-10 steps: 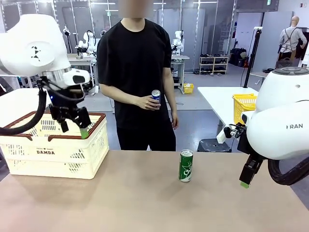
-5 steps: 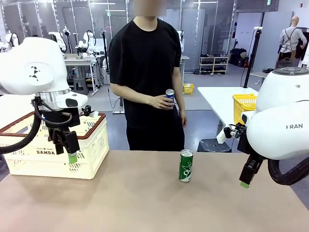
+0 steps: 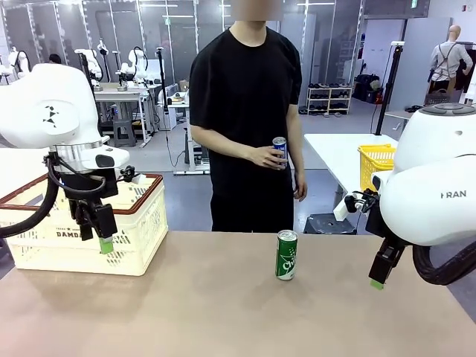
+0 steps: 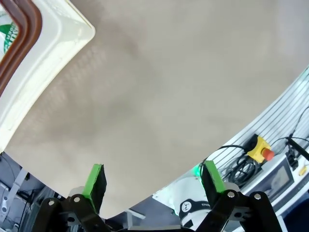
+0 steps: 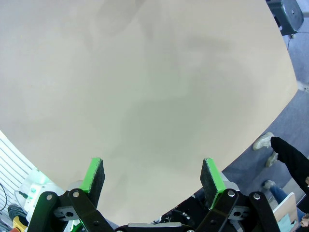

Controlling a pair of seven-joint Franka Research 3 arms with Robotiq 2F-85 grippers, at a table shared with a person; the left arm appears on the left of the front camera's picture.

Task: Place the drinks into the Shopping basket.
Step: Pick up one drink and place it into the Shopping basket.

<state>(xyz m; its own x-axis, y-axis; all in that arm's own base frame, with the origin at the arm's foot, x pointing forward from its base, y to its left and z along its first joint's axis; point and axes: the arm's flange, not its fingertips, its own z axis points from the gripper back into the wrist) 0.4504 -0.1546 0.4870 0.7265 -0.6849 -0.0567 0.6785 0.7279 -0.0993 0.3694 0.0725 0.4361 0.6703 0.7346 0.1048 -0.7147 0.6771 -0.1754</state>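
Green slim aluminium drink can (image 3: 286, 254) upright on counter (image 3: 223, 312); left of right claw (image 5: 152, 176), well right of left claw (image 4: 154, 181). Right arm nearer. Both claws spread, empty.

Rounded white shells with black cable loops: the left arm (image 3: 48, 104), at 9 o'clock, bears a black mark; the right arm (image 3: 435, 193), at 3 o'clock, reads "RAN". The left gripper (image 4: 153, 174) and right gripper (image 5: 153, 169) are black with green pads.

The green can (image 3: 286, 254) is glossy metal, the Shopping basket (image 3: 143, 232) smooth cream plastic, the table (image 3: 223, 312) matt and smooth.
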